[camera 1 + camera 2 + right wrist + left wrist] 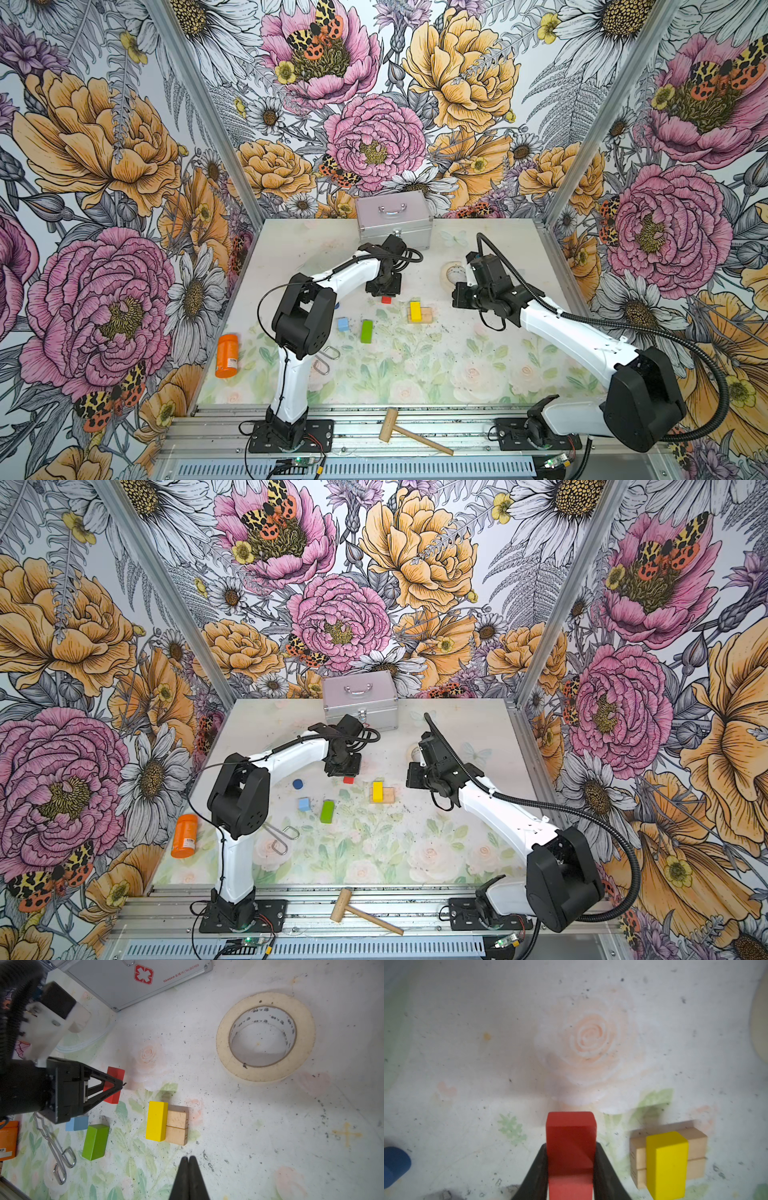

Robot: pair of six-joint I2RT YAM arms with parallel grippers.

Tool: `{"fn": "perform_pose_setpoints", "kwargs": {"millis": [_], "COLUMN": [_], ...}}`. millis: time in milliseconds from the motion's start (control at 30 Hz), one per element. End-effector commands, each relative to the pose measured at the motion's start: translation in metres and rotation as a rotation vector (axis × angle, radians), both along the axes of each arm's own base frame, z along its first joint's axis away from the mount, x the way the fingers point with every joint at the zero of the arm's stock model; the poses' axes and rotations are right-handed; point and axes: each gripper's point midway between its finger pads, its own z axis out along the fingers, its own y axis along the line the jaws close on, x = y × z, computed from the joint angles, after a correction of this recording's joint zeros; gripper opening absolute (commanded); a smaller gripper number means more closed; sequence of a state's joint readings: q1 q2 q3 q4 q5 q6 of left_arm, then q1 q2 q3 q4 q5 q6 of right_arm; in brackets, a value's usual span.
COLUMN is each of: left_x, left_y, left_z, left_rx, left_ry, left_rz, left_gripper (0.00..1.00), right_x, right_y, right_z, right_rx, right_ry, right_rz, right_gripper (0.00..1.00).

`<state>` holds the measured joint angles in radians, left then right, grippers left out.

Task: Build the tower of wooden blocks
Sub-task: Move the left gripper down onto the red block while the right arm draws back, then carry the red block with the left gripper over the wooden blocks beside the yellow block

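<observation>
"So, what has the left end effector (571, 1147) got?"

"It is clamped on the red bar (386, 299), one finger on each long side. The bar sits just left of the stack in both top views; I cannot tell whether it touches the worktop (457, 365)."

"And the tower?"

"Two tan bars (177, 1126) lie side by side, touching, on the worktop. The yellow bar (415, 309) lies across both nearer one end; both ends are bare."

"What about the other blocks?"

"The green bar (366, 331) and the light blue cube (342, 323) lie loose near each other, nearer the arm bases, and the dark blue cylinder (297, 784) is further left."

"The right end effector (188, 1159)?"

"Clenched on nothing, above the worktop near the stack."
</observation>
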<state>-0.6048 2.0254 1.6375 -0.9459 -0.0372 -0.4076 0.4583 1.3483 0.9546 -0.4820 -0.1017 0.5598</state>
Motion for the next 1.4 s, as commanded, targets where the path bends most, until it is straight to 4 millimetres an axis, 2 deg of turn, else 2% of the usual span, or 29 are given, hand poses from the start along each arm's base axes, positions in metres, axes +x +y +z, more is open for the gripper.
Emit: {"fn": "perform_pose_setpoints", "kwargs": {"millis": [0,267,467,633,900,1133,1367], "left_x": [-0.011,-0.036,-0.048,-0.047,-0.047,-0.048,-0.051], "left_y": [-0.026,-0.066,-0.085,-0.098,-0.095,-0.109,-0.110], "left_z": [0.045,0.058,0.042,0.033,0.017,0.011,-0.001], "left_rx": [-0.087,-0.137,-0.125,-0.124,-0.091,-0.097,-0.087], "left_ry": [-0.062,-0.067,-0.045,-0.037,-0.028,-0.015,0.014], "left_rz": [0.004,0.052,0.117,0.122,0.166,0.140,0.145], "left_gripper": [0.00,0.00,0.00,0.00,0.00,0.00,0.00], "right_x": [0.001,-0.004,-0.012,-0.018,-0.022,-0.023,-0.025], "right_y": [-0.010,-0.030,-0.041,-0.046,-0.049,-0.050,-0.050], "right_z": [0.007,0.028,0.037,0.039,0.036,0.034,0.033], "right_rx": [-0.018,-0.015,0.002,0.008,0.018,0.020,0.023], "right_ry": [-0.032,-0.100,-0.135,-0.151,-0.148,-0.142,-0.141], "right_rz": [-0.001,-0.034,-0.052,-0.057,-0.057,-0.055,-0.052], "right_gripper": [0.00,0.00,0.00,0.00,0.00,0.00,0.00]}}
